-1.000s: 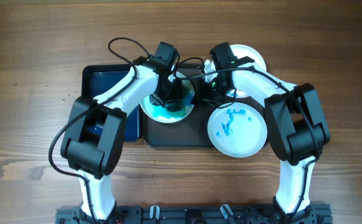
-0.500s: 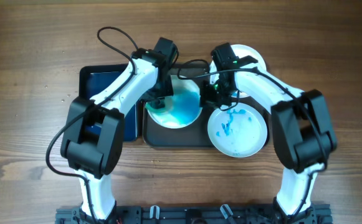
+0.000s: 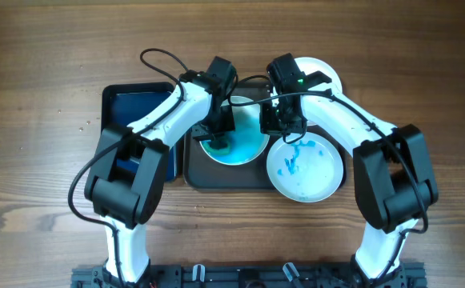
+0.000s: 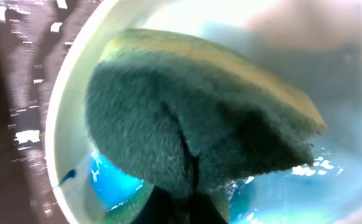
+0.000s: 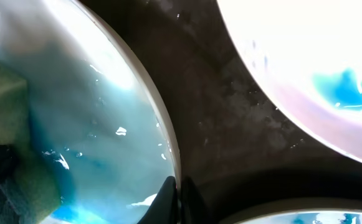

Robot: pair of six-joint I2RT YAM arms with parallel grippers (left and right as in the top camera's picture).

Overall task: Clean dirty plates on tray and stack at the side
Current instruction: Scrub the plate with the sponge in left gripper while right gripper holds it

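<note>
A white plate smeared with blue sits on the dark tray. My left gripper is shut on a green-and-yellow sponge and presses it on that plate. My right gripper is shut on the plate's right rim. A second white plate with blue marks lies at the tray's right edge. A third white plate lies behind the right arm, mostly hidden.
A dark blue basin stands left of the tray. Cables loop over the wooden table above the arms. In the right wrist view the tray floor shows between the plates.
The left gripper moved the sponge slightly down across the plate. More of the plate is smeared blue. The right gripper keeps its hold on the rim.
</note>
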